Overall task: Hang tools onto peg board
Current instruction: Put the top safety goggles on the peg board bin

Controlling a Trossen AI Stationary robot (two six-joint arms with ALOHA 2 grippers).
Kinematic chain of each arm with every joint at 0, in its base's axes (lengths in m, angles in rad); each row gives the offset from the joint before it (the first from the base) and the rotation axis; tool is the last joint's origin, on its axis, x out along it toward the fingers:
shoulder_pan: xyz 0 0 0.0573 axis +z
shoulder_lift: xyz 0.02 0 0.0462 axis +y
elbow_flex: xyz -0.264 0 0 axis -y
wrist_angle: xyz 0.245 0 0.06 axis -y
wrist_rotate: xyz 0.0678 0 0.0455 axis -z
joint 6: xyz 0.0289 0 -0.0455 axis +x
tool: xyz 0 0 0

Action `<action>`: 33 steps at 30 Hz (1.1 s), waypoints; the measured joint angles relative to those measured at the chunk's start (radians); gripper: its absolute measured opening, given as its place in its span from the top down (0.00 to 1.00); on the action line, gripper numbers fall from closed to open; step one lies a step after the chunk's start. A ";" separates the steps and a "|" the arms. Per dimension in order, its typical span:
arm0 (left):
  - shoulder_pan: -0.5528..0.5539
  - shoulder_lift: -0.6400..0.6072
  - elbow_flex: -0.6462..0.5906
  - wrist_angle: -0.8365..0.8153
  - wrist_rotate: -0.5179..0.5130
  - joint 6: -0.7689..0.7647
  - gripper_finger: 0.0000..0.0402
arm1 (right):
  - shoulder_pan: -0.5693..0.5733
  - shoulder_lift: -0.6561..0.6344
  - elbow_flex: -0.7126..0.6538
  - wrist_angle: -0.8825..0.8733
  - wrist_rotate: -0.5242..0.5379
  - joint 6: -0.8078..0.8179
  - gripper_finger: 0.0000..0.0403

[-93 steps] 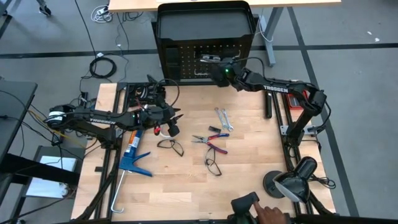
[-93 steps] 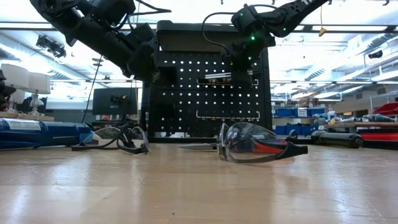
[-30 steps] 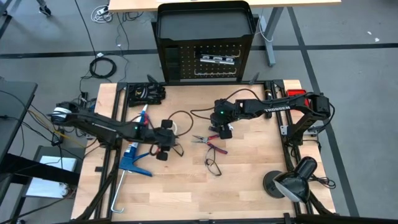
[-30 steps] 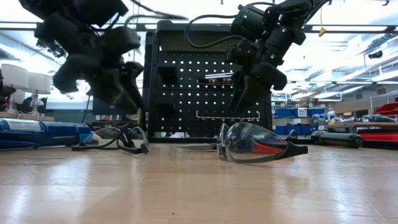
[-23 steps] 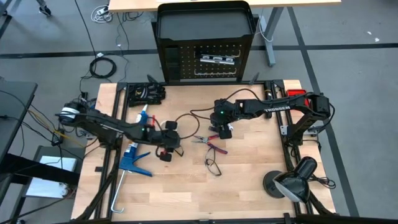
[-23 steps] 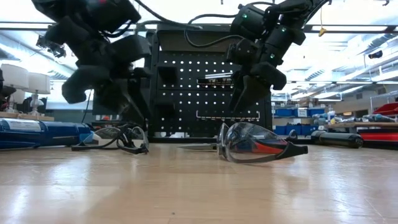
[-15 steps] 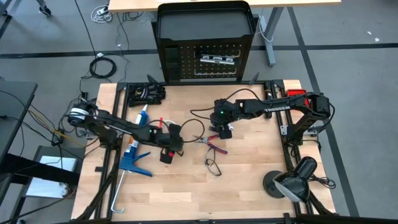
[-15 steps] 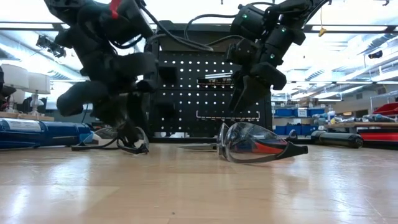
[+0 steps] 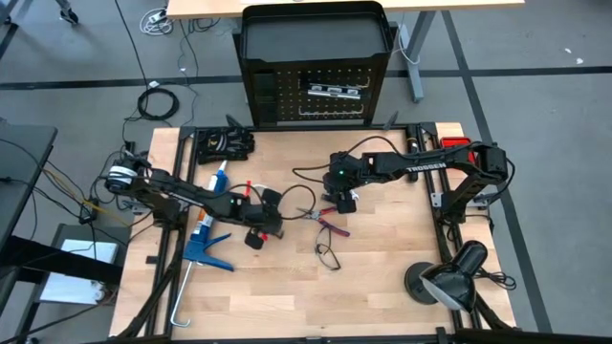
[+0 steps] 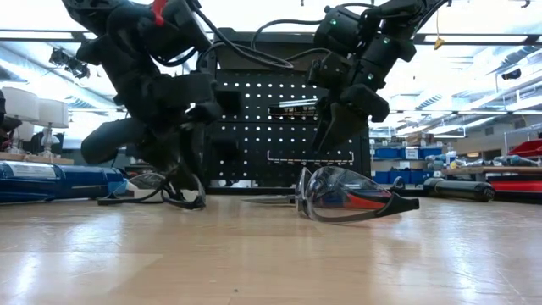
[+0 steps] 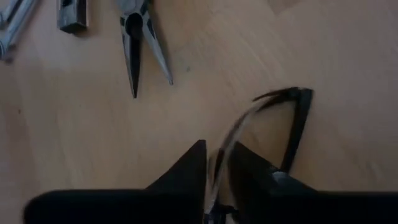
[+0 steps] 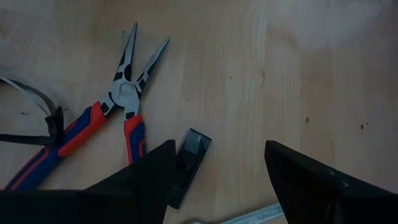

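One pair of black-framed safety glasses [image 11: 292, 124] lies on the table's left half, with my left gripper [image 11: 216, 152] [image 9: 264, 225] shut on it from above. My right gripper [image 12: 217, 155] [image 9: 341, 203] hovers open over the slim black-and-silver bar [image 12: 189, 163]. The bar lies beside one finger, near the red-and-blue pliers [image 12: 118, 115] [image 9: 325, 220]. A second pair of glasses [image 9: 328, 254] [image 10: 347, 196] lies nearer the front edge. The peg board [image 9: 287, 96] stands at the far edge, with one silver tool [image 9: 333, 91] hanging on it. My left gripper pinches the glasses' front, a thin clear-and-black edge [image 11: 219, 146], between its two fingers. The fingers slant down from the table's left side. The glasses rest on the wood, and one temple arm [image 11: 297, 118] sticks out past the fingertips.
A blue caulking gun [image 9: 206, 244] lies at the left edge behind my left arm. A pair of black gloves sits at the far left corner. A desk lamp [image 9: 449, 282] stands at the near right corner. A wrench end [image 12: 261, 214] lies under my right gripper.
My left gripper has gone toward the table's front edge and down onto the left pair of glasses, rolling its wrist on the way. It now stands low over them. The glasses remain on the table.
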 joint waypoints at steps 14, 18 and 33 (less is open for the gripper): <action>-0.027 -0.148 0.038 0.071 -0.438 0.188 1.00 | -0.011 -0.008 0.000 -0.005 0.246 0.095 0.38; 0.036 -0.296 0.057 0.222 -0.498 0.333 1.00 | -0.015 -0.013 0.000 0.001 0.287 0.125 0.38; 0.544 -0.467 0.400 0.456 0.088 -0.023 1.00 | 0.006 -0.021 0.001 0.077 0.303 0.227 0.38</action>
